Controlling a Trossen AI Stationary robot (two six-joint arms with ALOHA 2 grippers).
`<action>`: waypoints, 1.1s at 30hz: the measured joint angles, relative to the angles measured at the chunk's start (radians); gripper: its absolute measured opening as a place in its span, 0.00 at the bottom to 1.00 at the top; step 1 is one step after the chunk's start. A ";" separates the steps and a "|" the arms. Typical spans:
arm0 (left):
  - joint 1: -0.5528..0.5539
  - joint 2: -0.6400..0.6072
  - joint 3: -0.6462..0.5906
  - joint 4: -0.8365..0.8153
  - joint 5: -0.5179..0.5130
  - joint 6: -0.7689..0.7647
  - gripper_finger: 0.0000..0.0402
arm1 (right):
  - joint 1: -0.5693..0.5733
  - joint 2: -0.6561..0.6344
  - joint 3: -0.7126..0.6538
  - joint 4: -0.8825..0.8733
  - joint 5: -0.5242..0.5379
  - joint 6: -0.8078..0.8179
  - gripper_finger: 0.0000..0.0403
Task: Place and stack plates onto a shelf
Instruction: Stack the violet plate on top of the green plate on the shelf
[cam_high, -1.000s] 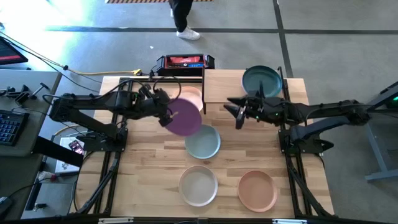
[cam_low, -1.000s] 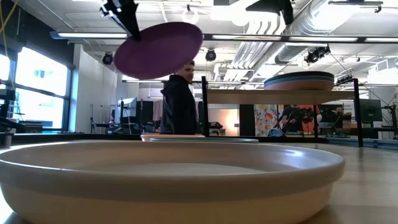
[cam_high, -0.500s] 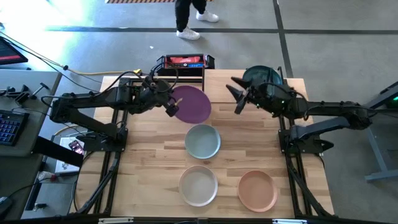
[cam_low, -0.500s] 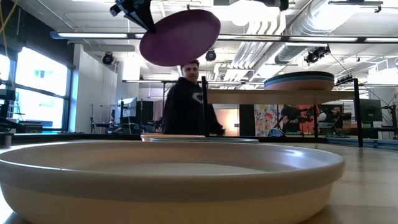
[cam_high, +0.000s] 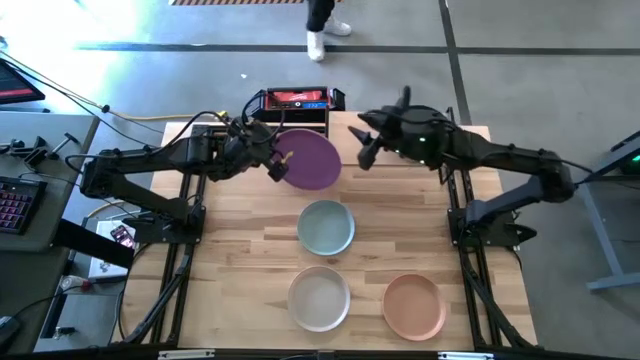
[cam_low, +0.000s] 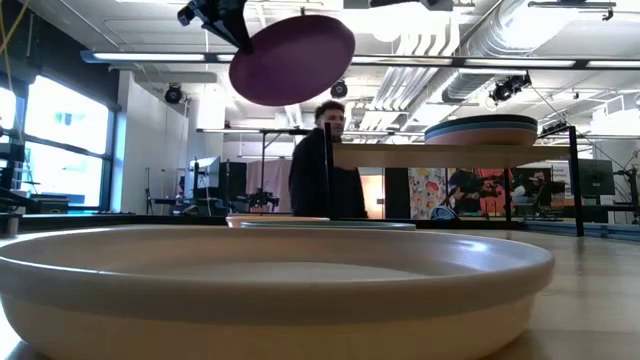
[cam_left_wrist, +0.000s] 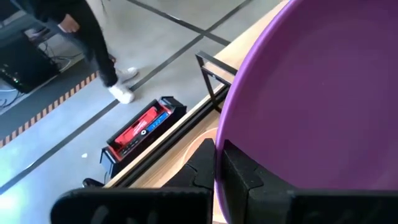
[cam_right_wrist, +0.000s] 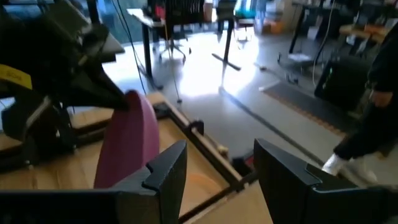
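On the wooden desk (cam_high: 250, 260), left fingers (cam_high: 275, 163) clamp the purple plate (cam_high: 310, 160) raised left of the shelf (cam_low: 450, 155); right fingers (cam_high: 364, 150) spread empty nearby

Robotics lab, exposed ceiling ducts (cam_low: 440, 45), desks (cam_right_wrist: 155, 25), concrete floor (cam_high: 150, 25)

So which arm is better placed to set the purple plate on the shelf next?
Right. The left gripper already grips the purple plate by its rim, raised left of the shelf. The right gripper is open and empty, beside the plate in the high view.
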 joint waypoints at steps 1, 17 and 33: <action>0.004 0.001 0.000 0.000 -0.001 -0.006 0.00 | 0.002 0.024 0.030 -0.032 0.006 0.019 0.43; 0.042 0.002 0.000 -0.006 -0.009 -0.025 0.00 | 0.044 0.221 0.162 -0.239 0.006 0.154 0.43; 0.039 0.003 0.000 0.055 0.006 0.009 0.00 | 0.044 0.257 0.156 -0.255 0.009 0.217 0.38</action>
